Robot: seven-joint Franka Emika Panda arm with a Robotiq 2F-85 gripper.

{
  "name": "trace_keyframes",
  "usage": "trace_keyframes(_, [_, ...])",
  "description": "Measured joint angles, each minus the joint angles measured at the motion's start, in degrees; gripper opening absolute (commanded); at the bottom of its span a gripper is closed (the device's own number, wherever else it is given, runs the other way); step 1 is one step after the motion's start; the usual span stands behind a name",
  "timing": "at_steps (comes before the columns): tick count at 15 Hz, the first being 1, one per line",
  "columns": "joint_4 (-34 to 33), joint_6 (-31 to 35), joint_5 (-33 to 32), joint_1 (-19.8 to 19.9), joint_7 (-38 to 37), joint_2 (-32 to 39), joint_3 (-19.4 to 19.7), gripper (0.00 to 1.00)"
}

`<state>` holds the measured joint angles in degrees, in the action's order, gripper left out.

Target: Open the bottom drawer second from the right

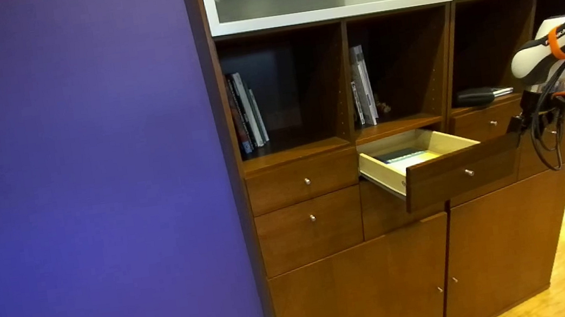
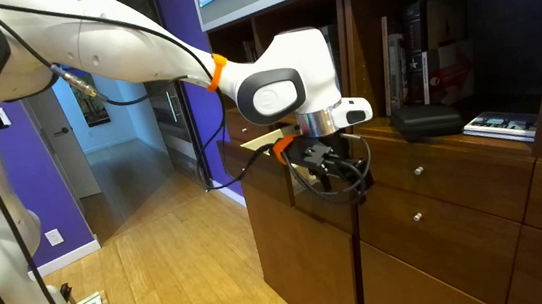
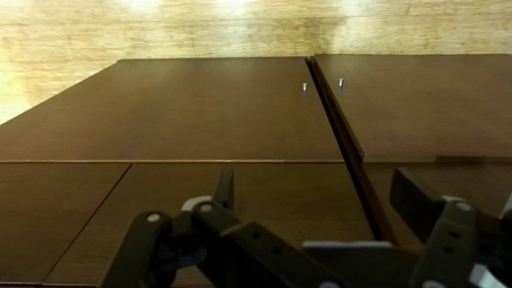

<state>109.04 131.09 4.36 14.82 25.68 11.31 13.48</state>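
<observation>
The bottom drawer second from the right is flat brown wood and looks shut. In an exterior view it shows with its small knob [image 2: 464, 239]; in an exterior view only a strip of it [image 1: 491, 187] shows below an open drawer front. In the wrist view its bare front [image 3: 288, 188] lies behind and between my fingers, and its knob is not seen. My gripper [image 3: 319, 192] is open, pointing down with nothing between its fingers. It hangs in front of the cabinet, beside the open drawer, in both exterior views [image 1: 521, 123] [image 2: 340, 180].
An upper drawer with a pale inner box [image 1: 382, 170] stands pulled out, its front [image 1: 438, 181] close to my gripper. The drawer above the bottom drawer [image 2: 467, 170] is shut. Tall cabinet doors [image 1: 512, 243] stand below. A black case [image 2: 426, 121] lies on the shelf.
</observation>
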Motion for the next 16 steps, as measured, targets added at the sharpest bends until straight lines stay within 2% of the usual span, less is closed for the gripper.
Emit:
trace_keyframes(6, [-8.2, 3.2, 9.2, 6.9, 12.8, 9.9, -2.9, 1.0])
trace_keyframes(14, [-17.8, 10.6, 14.8, 12.8, 18.0, 21.7, -10.2, 1.0])
trace_keyframes(15, [-19.0, 11.1, 14.9, 13.2, 18.0, 22.9, -10.9, 0.93])
trace_keyframes(16, [-20.2, 11.3, 15.0, 13.7, 18.0, 23.9, -11.6, 0.81])
